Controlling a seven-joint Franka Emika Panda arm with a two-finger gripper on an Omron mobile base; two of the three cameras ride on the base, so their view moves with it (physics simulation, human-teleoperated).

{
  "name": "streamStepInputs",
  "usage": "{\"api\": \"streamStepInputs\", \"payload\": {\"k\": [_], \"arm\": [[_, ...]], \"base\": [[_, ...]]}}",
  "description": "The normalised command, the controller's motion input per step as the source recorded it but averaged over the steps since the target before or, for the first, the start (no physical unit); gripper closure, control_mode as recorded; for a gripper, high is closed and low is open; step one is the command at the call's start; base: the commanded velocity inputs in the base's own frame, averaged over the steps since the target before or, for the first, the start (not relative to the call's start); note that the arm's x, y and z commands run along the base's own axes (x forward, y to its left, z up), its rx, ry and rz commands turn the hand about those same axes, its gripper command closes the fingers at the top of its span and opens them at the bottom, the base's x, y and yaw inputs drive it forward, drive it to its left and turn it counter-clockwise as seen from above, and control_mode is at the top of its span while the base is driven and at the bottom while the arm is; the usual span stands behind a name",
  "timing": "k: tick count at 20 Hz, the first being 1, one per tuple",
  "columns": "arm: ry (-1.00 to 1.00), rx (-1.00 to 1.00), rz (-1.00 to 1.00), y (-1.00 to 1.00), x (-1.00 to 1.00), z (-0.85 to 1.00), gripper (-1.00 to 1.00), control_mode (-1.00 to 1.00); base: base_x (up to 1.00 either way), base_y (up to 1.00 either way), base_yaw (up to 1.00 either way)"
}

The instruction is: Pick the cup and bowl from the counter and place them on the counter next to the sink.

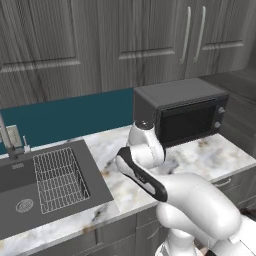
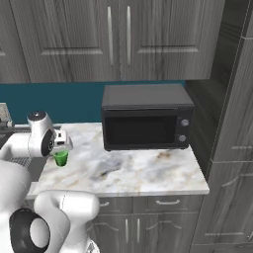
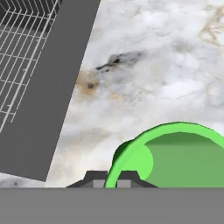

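The cup [image 2: 61,158] is held clamped by its rim in the tool [image 3: 111,178], above the bench [image 3: 153,65] just beside the sink [image 3: 39,87]

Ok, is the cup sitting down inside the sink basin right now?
No, in the right base view the cup hangs under the gripper over the counter, beside the sink, not in it.
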Motion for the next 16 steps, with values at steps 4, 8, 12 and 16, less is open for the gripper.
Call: {"api": "streamStepInputs", "payload": {"k": [4,8,12,16], "arm": [[0.00,0.00,0.00,0.32,0.01,-0.37,1.00,-1.00],[0.00,0.00,0.00,0.23,0.05,-0.36,1.00,-1.00],[0.00,0.00,0.00,0.18,0.09,-0.34,1.00,-1.00],[0.00,0.00,0.00,0.16,0.11,-0.31,1.00,-1.00]], "base": [[0.00,0.00,0.00],[0.00,0.00,0.00],[0.00,0.00,0.00],[0.00,0.00,0.00]]}}
